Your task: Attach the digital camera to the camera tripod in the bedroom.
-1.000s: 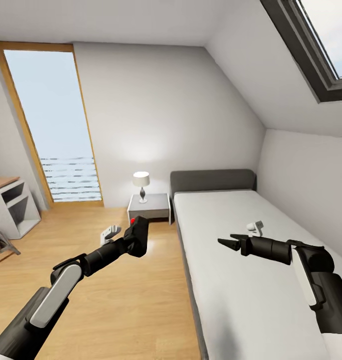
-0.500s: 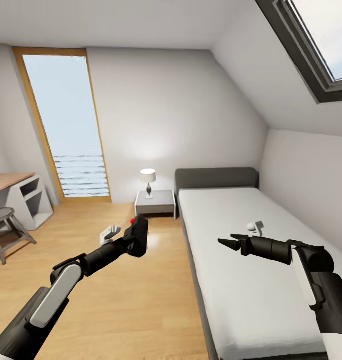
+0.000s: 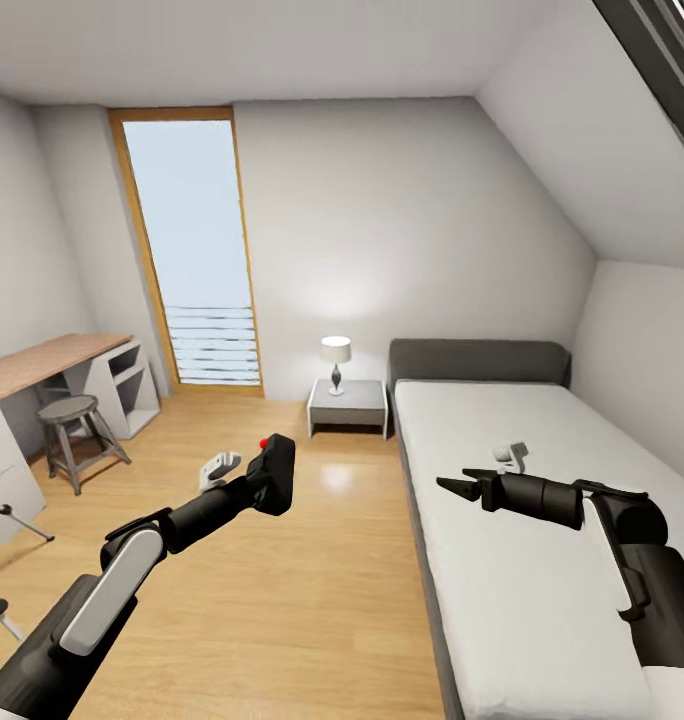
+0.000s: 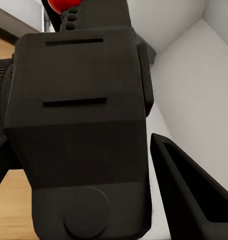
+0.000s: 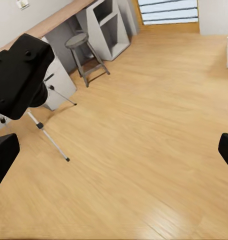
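The tripod [image 5: 46, 131] is mostly cut off: two legs show at the far-left floor edge by the desk [image 3: 42, 362], its head out of view past the left edge. The left gripper [image 3: 265, 481] is clamped on the camera over the floor. The right gripper [image 3: 452, 486], jaws wide open, hovers over the bed [image 3: 542, 440]. The view has swung left since earlier, revealing the stool [image 3: 72, 430].

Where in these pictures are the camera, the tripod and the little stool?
digital camera [image 3: 275, 478], head view, on its black body.
camera tripod [image 5: 48, 138], right wrist view, on a silver-grey leg.
stool [image 3: 68, 408], head view, on its round seat.
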Controlling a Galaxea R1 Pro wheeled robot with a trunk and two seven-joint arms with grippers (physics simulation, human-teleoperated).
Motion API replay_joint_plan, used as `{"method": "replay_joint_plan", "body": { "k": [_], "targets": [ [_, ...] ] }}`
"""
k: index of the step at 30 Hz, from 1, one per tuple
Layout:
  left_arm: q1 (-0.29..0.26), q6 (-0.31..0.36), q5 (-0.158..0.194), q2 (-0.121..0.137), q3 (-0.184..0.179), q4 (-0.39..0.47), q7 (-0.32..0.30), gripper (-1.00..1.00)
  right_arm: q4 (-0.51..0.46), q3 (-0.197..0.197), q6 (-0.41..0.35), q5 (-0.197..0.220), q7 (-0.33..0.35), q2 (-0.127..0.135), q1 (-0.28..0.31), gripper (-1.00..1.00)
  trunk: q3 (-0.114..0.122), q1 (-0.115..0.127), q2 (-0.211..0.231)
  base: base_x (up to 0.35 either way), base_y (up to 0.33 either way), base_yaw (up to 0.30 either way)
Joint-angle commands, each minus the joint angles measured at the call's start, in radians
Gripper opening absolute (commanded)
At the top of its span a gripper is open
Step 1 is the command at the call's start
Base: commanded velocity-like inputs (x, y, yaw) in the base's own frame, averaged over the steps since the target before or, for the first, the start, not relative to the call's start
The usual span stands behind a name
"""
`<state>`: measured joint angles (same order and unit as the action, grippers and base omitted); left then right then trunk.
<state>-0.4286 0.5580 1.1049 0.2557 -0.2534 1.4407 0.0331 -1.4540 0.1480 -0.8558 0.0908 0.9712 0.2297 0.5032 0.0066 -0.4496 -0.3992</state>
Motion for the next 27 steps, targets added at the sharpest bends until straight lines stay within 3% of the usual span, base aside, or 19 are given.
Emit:
{"method": "replay_joint_plan", "body": {
  "k": [1, 27],
  "targets": [
    [-0.001, 0.002, 0.006, 0.0, -0.001, 0.0, 0.002, -1.0, 0.0, 0.0, -0.008, 0.007, -0.001, 0.0, 0.0, 1.0, 0.0, 0.0, -0.001, -0.002, 0.0, 0.287],
    [-0.001, 0.002, 0.007, 0.0, 0.0, -0.002, 0.002, -1.0, 0.001, 0.001, -0.006, 0.012, -0.012, -0.001, 0.0, 1.0, 0.0, 0.0, -0.001, 0.001, 0.0, 0.288]
  ]
}}
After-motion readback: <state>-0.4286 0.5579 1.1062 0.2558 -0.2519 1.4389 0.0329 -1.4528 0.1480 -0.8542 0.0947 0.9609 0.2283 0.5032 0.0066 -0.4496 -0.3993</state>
